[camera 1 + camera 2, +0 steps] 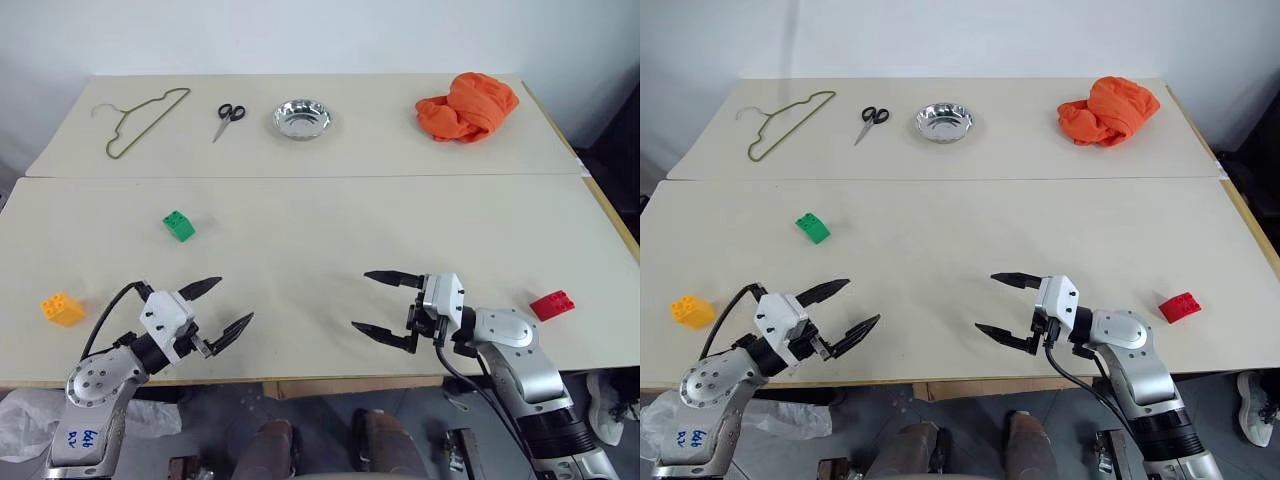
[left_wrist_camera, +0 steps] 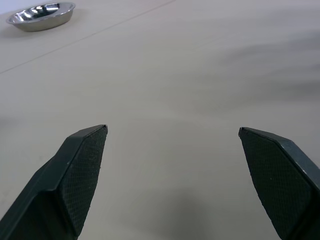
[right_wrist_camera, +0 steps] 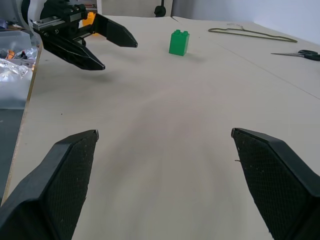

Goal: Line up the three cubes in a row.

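Both your grippers are spread wide and empty: the left gripper and the right gripper hover low over the near edge of the beige table. Taking the small studded green plastic block as your landmark, the yellow-orange studded block lies well apart, nearer and to the left of it; the red studded block sits far off to its right. Watch that near edge: a careless nudge could push the yellow-orange block off, and open fingers sweeping low may scatter the blocks.
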You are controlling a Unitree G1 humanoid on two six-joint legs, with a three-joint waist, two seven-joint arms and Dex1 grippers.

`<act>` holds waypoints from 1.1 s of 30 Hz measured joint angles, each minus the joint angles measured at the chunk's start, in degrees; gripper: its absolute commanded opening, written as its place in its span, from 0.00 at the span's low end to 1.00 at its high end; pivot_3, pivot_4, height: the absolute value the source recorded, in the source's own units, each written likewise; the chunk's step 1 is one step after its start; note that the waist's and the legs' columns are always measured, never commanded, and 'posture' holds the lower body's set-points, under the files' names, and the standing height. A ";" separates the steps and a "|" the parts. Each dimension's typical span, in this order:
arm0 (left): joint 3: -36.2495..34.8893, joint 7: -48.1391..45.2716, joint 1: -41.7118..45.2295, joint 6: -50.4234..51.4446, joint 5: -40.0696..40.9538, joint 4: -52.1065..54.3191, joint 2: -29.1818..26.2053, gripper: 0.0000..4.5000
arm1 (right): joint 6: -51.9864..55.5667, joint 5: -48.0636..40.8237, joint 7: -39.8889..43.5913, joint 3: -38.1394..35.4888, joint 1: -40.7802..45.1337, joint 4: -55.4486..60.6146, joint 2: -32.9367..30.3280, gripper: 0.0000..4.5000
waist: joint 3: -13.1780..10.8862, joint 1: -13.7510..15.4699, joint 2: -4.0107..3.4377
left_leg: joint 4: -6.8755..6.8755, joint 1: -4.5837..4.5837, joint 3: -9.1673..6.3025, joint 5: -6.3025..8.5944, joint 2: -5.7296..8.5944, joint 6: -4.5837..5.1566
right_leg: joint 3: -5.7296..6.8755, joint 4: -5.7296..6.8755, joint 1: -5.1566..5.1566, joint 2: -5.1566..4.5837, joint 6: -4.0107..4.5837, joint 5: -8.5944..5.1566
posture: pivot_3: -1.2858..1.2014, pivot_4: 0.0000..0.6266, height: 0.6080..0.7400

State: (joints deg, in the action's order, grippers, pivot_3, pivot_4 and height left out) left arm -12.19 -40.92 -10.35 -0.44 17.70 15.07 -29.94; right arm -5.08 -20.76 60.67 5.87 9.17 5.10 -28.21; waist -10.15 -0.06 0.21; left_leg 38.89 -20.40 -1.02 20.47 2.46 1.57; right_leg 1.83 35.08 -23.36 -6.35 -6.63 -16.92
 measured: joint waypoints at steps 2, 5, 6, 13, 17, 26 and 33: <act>-0.17 0.21 -0.55 0.03 -0.13 0.03 -0.11 0.99 | -0.06 0.09 -0.04 0.02 -0.13 -0.04 0.08 0.99 | 0.00 0.00 0.00 | 0.00 0.00 0.00 0.00 0.00 0.00 | 0.00 0.00 0.00 0.00 0.00 0.00 | 0.52 0.24 1.00; -0.85 0.88 -0.82 0.09 -0.77 0.03 -0.58 0.99 | -0.10 0.12 -0.23 0.07 -0.45 -0.05 0.86 0.99 | 0.00 0.00 0.00 | 0.00 0.00 0.00 0.00 -0.01 0.00 | 0.01 -0.01 0.00 0.00 0.00 0.00 | 0.52 0.24 1.00; -1.16 1.05 -0.82 0.18 -0.62 0.07 -0.57 0.99 | -0.12 0.18 -0.31 0.25 -0.58 -0.02 1.03 0.99 | 0.00 0.01 0.00 | 0.00 0.00 0.00 0.00 -0.01 0.00 | 0.01 -0.01 0.00 0.00 0.00 0.00 | 0.52 0.24 1.00; 0.24 -2.29 3.62 1.98 3.34 0.28 -0.86 0.99 | 1.94 -1.43 -3.98 -2.09 -1.30 4.95 1.27 0.99 | -0.04 0.36 -0.07 | 0.04 -0.04 -0.05 0.01 0.00 0.00 | 0.07 -0.01 0.01 -0.02 0.00 0.00 | 0.52 0.24 1.00; 3.87 -6.48 8.68 2.43 4.52 -0.47 -1.18 0.99 | 6.12 -3.16 -10.08 -8.10 -5.87 13.14 -0.36 0.99 | -0.04 0.71 -0.08 | 0.00 -0.08 -0.07 0.03 0.00 -0.03 | 0.13 -0.06 0.00 0.00 0.00 0.00 | 0.52 0.24 1.00; 12.33 -16.67 25.40 2.69 4.95 -9.82 0.19 0.99 | 11.30 -6.46 -18.11 -36.30 -25.43 22.47 -5.64 0.99 | -0.06 1.84 -0.17 | 0.08 -0.22 -0.11 0.02 0.05 0.01 | 0.30 -0.09 0.02 0.06 -0.06 0.03 | 0.52 0.24 1.00; 17.69 -21.33 33.16 -0.04 3.59 -17.42 3.99 0.99 | 7.22 -6.86 -17.39 -53.21 -39.90 10.91 -1.49 0.99 | -0.04 1.18 -0.18 | -0.03 -0.12 0.12 0.03 -0.02 0.12 | 0.26 -0.15 0.06 0.17 -0.19 0.10 | 0.52 0.24 1.00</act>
State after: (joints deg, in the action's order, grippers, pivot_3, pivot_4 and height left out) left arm 5.50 -62.25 22.81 -0.48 21.29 -2.35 -25.95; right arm 2.15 -27.62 43.28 -47.35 -30.72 16.01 -29.69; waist -10.19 1.12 0.03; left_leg 38.87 -20.51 -0.90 20.50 2.44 1.69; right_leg 2.09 34.94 -23.30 -6.18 -6.83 -16.82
